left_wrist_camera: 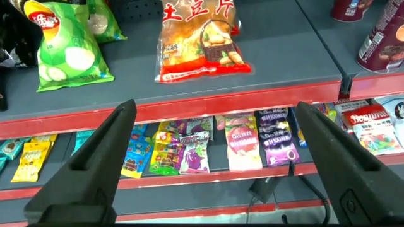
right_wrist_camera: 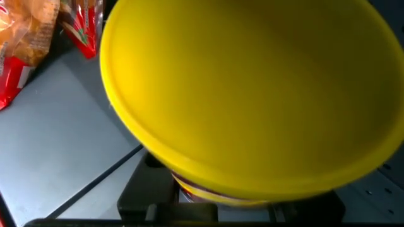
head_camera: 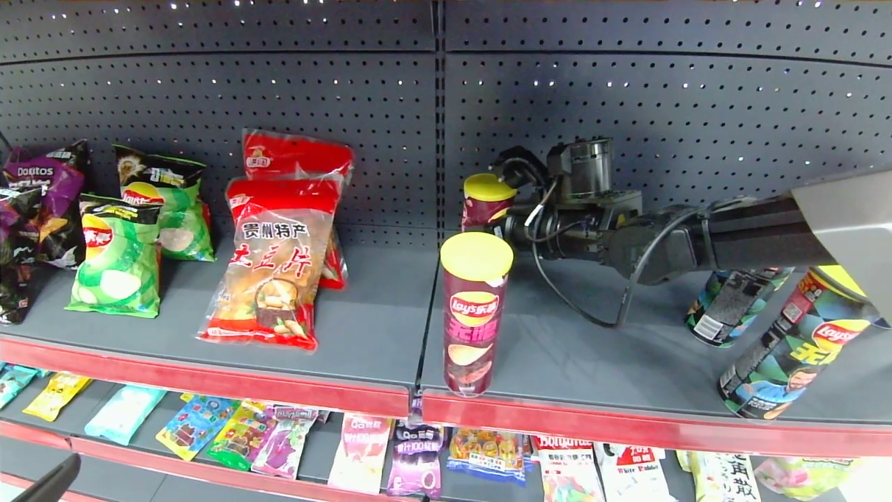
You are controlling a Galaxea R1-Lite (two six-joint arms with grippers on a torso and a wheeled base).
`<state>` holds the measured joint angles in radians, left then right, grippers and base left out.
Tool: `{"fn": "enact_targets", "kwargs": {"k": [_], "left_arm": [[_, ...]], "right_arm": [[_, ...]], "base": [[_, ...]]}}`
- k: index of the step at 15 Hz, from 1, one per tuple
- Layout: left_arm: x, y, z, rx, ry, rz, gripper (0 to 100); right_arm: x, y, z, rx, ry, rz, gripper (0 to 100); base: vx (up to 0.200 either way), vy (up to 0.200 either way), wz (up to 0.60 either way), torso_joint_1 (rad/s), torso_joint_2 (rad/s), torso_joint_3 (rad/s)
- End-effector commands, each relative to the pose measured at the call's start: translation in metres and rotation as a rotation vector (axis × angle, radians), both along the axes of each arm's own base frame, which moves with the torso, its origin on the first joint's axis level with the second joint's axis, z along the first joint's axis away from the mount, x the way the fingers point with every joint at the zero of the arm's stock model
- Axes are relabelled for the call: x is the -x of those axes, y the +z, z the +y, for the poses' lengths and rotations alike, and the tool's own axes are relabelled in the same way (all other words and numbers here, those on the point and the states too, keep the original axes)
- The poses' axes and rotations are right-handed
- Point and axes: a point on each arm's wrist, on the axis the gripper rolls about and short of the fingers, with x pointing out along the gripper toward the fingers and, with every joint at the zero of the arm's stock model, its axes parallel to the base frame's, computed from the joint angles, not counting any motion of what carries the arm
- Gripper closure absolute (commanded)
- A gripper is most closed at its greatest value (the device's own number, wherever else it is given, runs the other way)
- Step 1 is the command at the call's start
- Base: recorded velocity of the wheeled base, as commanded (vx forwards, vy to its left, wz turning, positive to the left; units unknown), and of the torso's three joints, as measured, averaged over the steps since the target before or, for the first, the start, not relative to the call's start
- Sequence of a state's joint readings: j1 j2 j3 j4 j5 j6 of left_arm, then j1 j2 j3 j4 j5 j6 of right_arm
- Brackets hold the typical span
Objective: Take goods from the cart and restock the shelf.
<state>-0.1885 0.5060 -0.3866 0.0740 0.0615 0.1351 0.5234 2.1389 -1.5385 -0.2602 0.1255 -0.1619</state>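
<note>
Fingers of my right gripper (head_camera: 492, 217) look clamped on a chip can (head_camera: 486, 197) at the back of the shelf (head_camera: 362, 328); those of my left gripper (left_wrist_camera: 216, 107) stand apart. Light, stiff, slick tube, I judge: grip mid-body, gently.

Grey shelf (head_camera: 362, 328) with a red front lip carries purple bags (head_camera: 42, 202) and green bags (head_camera: 118, 265) at its left end, with red bags (head_camera: 275, 265) beside them. A maroon can (head_camera: 474, 314) stands upright at the lip mid-shelf. Dark patterned cans (head_camera: 787, 341) stand at the right end.
</note>
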Motion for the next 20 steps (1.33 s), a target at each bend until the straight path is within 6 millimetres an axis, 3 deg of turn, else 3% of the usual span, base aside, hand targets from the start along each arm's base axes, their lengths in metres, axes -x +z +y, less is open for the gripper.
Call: {"fn": "enact_targets", "kwargs": {"k": [1,11,12,18,20], "left_arm": [[-0.001,0.000,0.000,-0.001,0.000,0.004,0],[-0.002,-0.002,0.000,-0.002,-0.002,0.015,0],[-0.002,-0.002,0.000,-0.001,-0.001,0.015,0],[-0.002,-0.002,0.000,0.012,0.000,0.020,0],[-0.003,-0.002,-0.001,0.013,-0.005,0.022,0]], "right_arm": [[0.000,-0.002,0.000,0.004,0.002,0.007,100],[0.007,-0.007,0.001,0.023,0.006,0.029,100],[0.007,-0.007,0.001,0.023,0.006,0.029,0],[0.009,-0.005,0.002,0.020,0.006,0.024,0],[0.018,0.002,-0.004,0.024,-0.007,0.020,0]], "base": [[0.000,0.000,0.00,0.000,0.00,0.000],[0.000,0.000,0.00,0.000,0.00,0.000],[0.000,0.000,0.00,0.000,0.00,0.000],[0.000,0.000,0.00,0.000,0.00,0.000],[0.000,0.000,0.00,0.000,0.00,0.000]]}}
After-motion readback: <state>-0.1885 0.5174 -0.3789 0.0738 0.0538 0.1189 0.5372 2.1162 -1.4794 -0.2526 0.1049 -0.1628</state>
